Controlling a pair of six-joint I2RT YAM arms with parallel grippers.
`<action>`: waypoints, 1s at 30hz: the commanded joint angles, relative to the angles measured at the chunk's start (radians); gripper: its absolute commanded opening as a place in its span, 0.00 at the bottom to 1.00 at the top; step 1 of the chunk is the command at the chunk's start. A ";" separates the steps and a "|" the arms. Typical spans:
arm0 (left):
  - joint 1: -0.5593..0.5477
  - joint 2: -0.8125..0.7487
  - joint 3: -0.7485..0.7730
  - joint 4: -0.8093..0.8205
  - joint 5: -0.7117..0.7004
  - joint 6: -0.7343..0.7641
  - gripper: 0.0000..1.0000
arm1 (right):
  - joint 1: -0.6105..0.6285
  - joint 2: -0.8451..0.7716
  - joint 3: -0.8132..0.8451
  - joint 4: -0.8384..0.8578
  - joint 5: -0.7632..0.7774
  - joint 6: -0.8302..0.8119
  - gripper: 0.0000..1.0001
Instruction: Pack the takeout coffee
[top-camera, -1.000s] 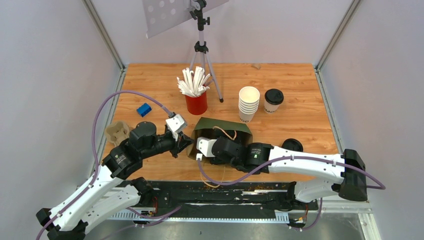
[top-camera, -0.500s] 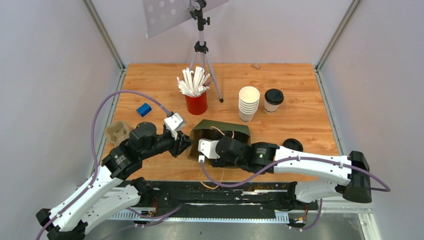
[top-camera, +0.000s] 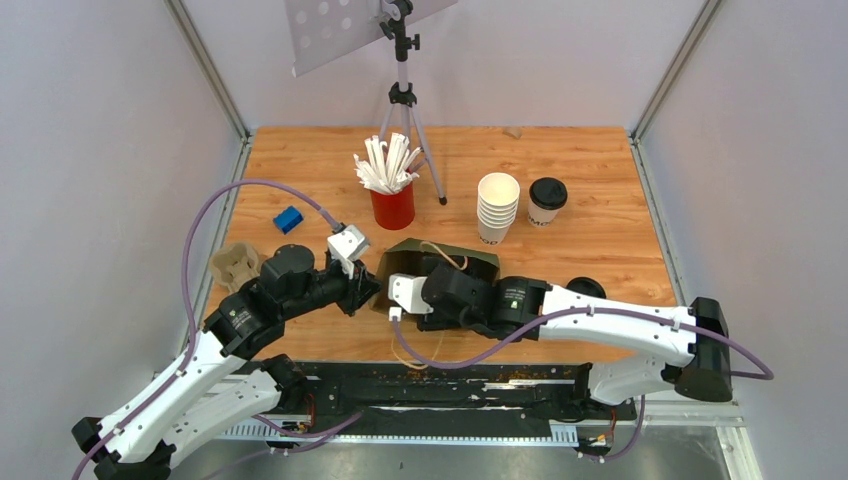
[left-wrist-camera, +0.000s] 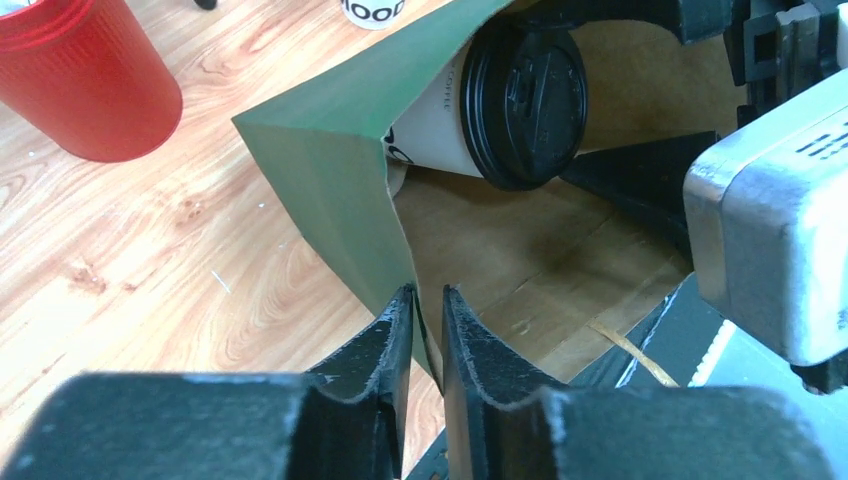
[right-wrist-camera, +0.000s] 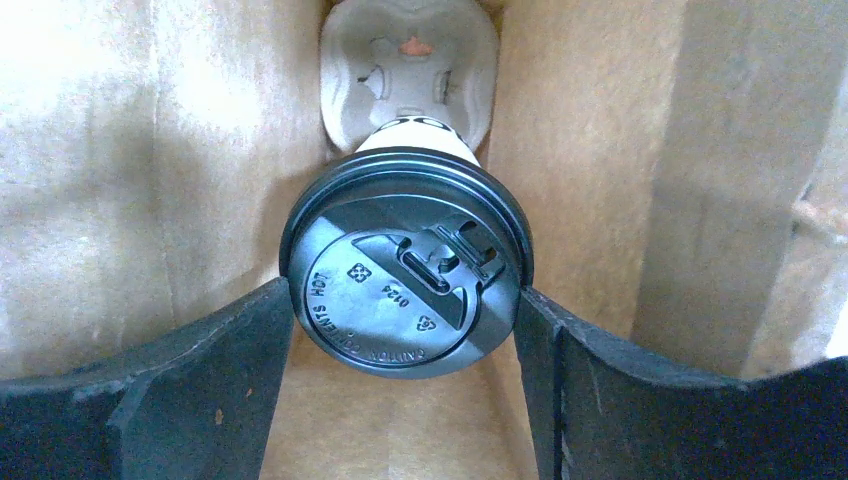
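Two clamps: my left gripper (left-wrist-camera: 428, 305) pinches the bag (left-wrist-camera: 330, 170), my right gripper (right-wrist-camera: 405, 300) seemingly squeezes the coffee cup (right-wrist-camera: 418, 136), risking popping its lid (right-wrist-camera: 400, 260).

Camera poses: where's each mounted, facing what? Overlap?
Top external: above and behind the bases, looking down on the table; left arm and right arm show at the green bag.
Left wrist: beside the bag's mouth, facing in; own jaws pinch its edge.
Right wrist: reaching into the bag, facing its bottom; own jaws flank the lidded cup.
Shared: both wrist views show that cup.
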 joint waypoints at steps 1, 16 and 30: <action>0.002 -0.024 -0.009 0.053 0.039 0.028 0.19 | -0.001 0.012 0.096 -0.078 0.049 0.012 0.65; 0.001 -0.078 -0.070 0.089 0.072 0.065 0.16 | -0.001 -0.117 -0.057 -0.101 0.032 -0.037 0.64; 0.002 0.015 0.020 0.045 0.052 -0.039 0.54 | -0.002 -0.123 -0.101 -0.062 0.023 -0.025 0.63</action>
